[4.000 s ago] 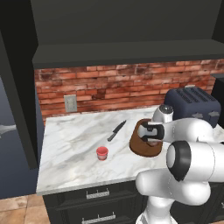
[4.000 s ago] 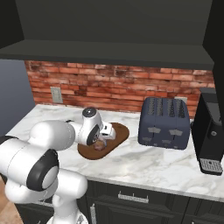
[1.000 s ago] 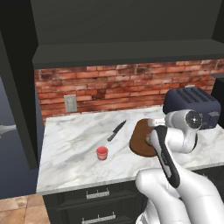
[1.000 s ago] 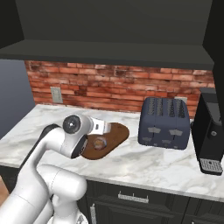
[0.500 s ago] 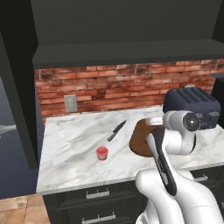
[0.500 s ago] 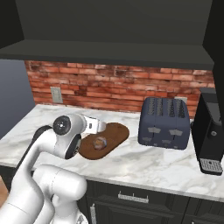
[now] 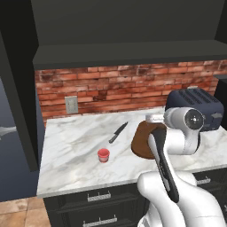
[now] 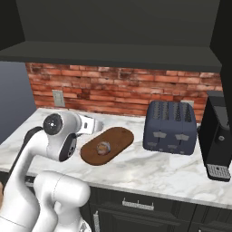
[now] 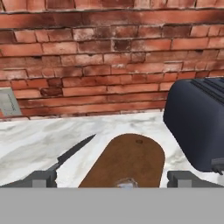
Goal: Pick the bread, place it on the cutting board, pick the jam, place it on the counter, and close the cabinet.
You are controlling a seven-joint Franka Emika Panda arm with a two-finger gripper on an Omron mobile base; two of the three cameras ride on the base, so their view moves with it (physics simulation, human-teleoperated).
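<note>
Raised off the flat dark-brown oval cutting board [image 8: 108, 144], gripper [image 9: 112, 180] jaws apart, empty. Mottled-brown round bread roll [image 8: 103, 147] on board; red jam jar [image 7: 103, 155] left on marble counter [image 7: 75, 150].

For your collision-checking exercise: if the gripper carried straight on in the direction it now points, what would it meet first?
Probably the brick wall. The hand view looks along the gripper, which aims across the cutting board toward the bricks, with the knife left and the toaster right of that line. Depth is uncertain.
</note>
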